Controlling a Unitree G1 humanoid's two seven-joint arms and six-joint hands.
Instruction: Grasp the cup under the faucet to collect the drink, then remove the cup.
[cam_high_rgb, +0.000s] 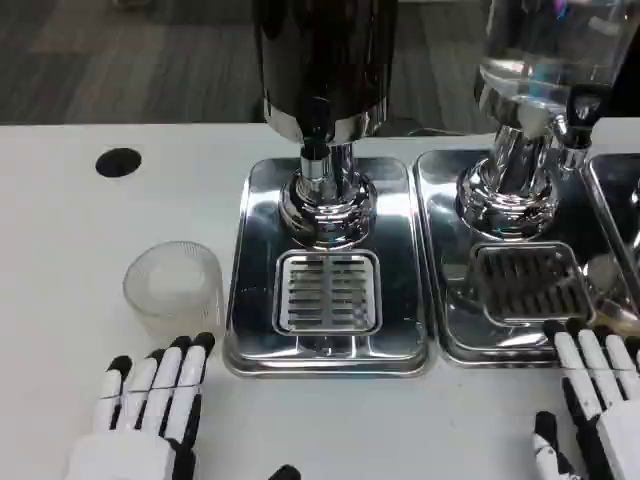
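Fingers (165, 385) of left hand (145, 420) just short of cup (173, 285).

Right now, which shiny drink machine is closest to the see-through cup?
The middle dispenser, with the dark tank. The cup sits just left of its tray; the clear-tank dispenser stands farther right.

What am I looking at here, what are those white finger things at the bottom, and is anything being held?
This single picture comes from a camera on a humanoid robot's head, looking down at a white table. The left robot hand and right robot hand rest low, fingers apart, holding nothing. A clear plastic cup stands on the table, left of a shiny drip tray under a drink dispenser's faucet. A second dispenser stands to the right on its own tray.
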